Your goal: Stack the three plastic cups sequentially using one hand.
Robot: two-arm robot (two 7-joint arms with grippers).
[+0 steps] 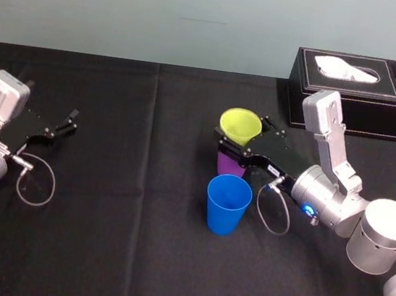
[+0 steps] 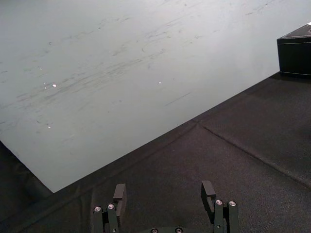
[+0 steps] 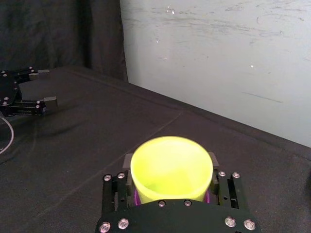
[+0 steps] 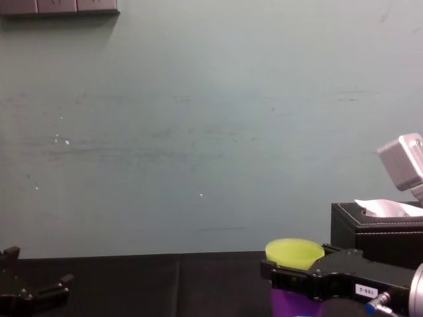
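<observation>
Black-cloth counter (image 1: 134, 242), seen from above & in front. Far left: left claw (image 1: 70, 122) is at the counter's left side, fingers spread wide w/ nothing between them. Centre: yellow-green cup (image 1: 240, 124) sits upright inside purple cup (image 1: 226, 165), its upper part standing above the purple rim. Right claw (image 1: 246, 141) comes in from the right & opens around the yellow-green cup, one finger on each side. Blue cup (image 1: 228, 203) stands upright on its own, just in front of the purple one on the robot's side, apart from the claw. Back right: black tissue box (image 1: 363, 89), well apart from the cups.
</observation>
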